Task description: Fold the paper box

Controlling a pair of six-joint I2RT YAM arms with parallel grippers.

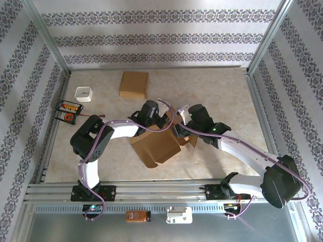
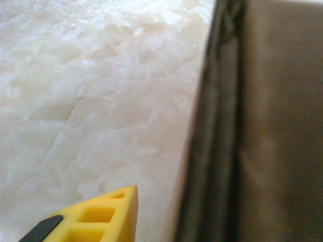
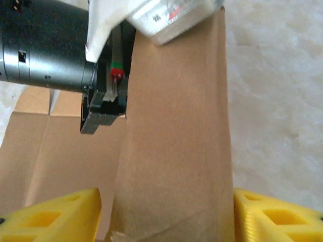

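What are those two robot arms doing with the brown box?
They are folding a paper box in the middle of the table. The right claw is open, with one flap of the box between its yellow fingers. The left claw is close against the box's side, but you can't tell whether it is gripping. The box isn't closed up yet.

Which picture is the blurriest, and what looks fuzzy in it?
Left wrist view: blurriest; the brown cardboard box sits too close, a dark smear, and the yellow plastic fingertip is soft. Right wrist view: the box flap looks sharper. Top external view: even light, clear.
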